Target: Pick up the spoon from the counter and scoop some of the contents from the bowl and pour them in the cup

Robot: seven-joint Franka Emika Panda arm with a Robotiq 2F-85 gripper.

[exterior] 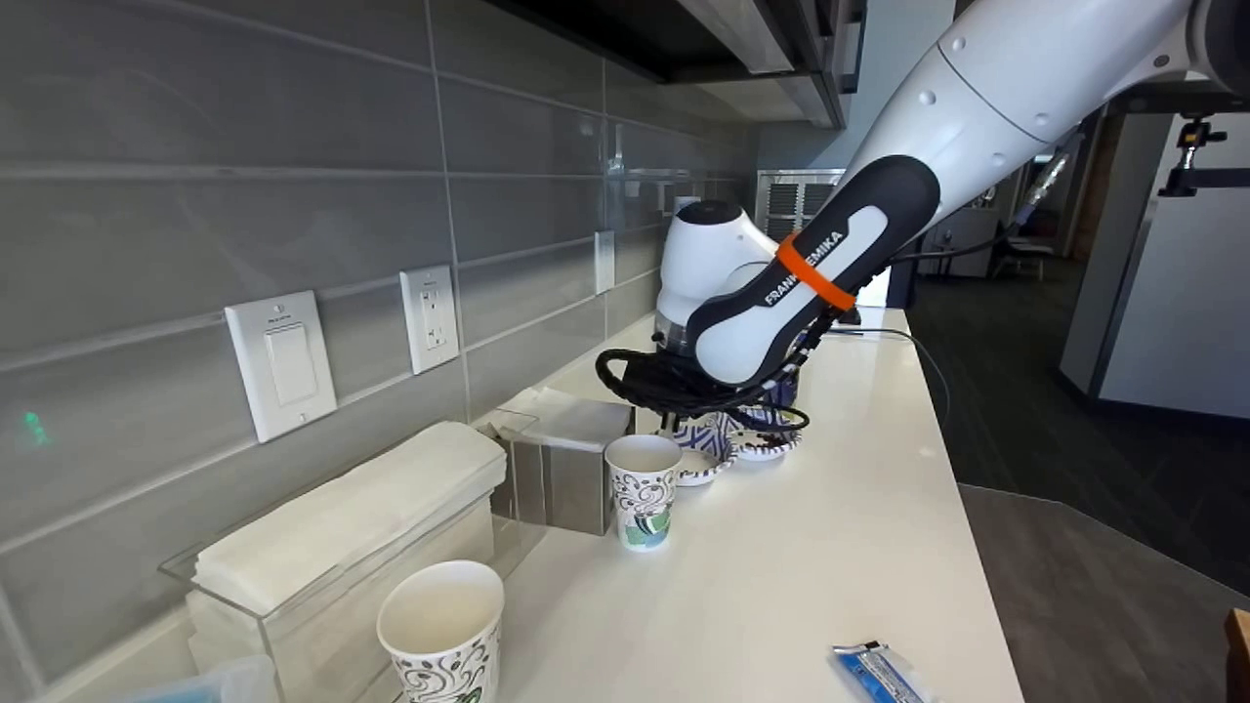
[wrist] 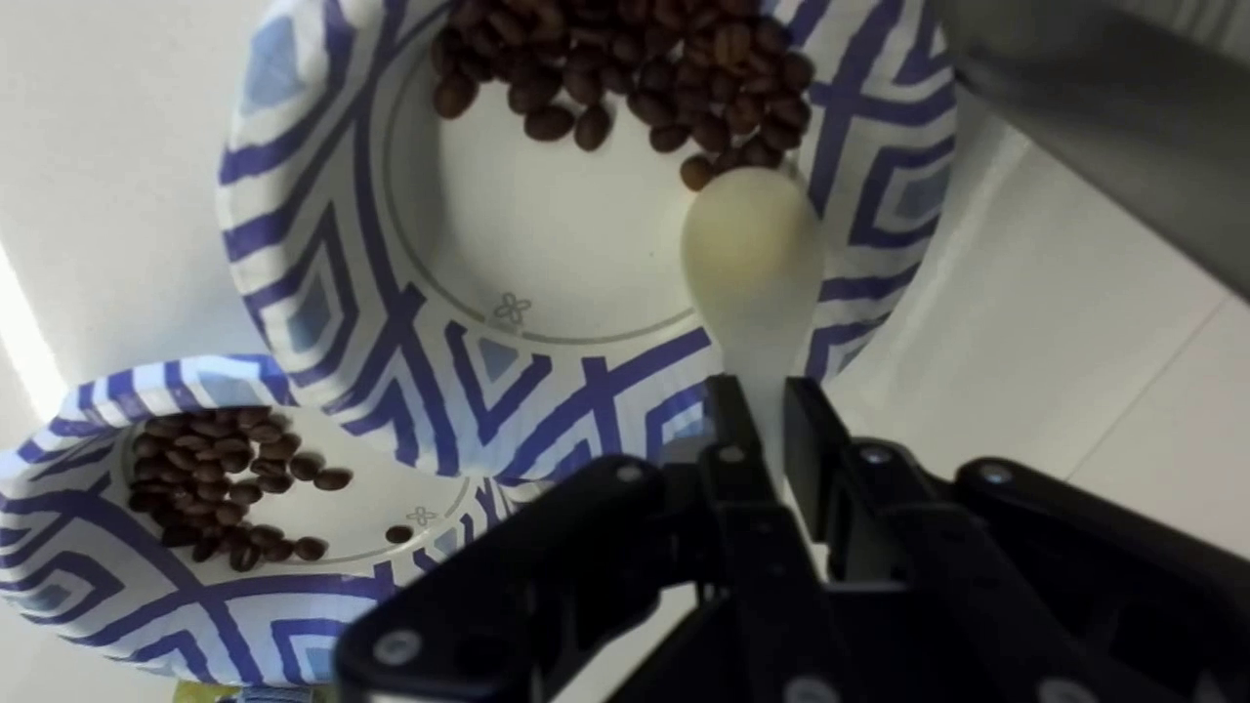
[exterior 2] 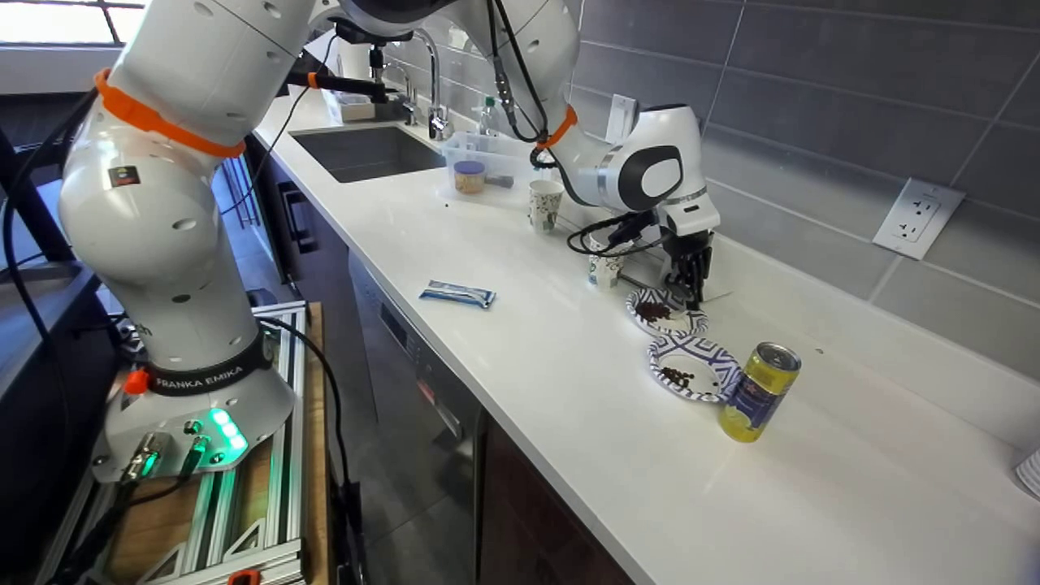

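Well, my gripper (wrist: 766, 415) pinches the spoon (wrist: 754, 278) by its handle, I think so its round end is free to scoop. That end is over the bowl (wrist: 547, 225), by the beans (wrist: 698, 93); the cup (exterior: 644, 496) stands near, likely for an easy pour.

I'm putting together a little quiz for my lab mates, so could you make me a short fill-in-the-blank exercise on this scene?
1. The gripper is closed on a pale ____.
2. In the wrist view, the larger-looking bowl holds dark brown ____.
3. In an exterior view, a yellow-and-blue ____ stands beside the other bowl.
4. The flat packet on the counter is white and ____.

Missing words: spoon; beans; can; blue.
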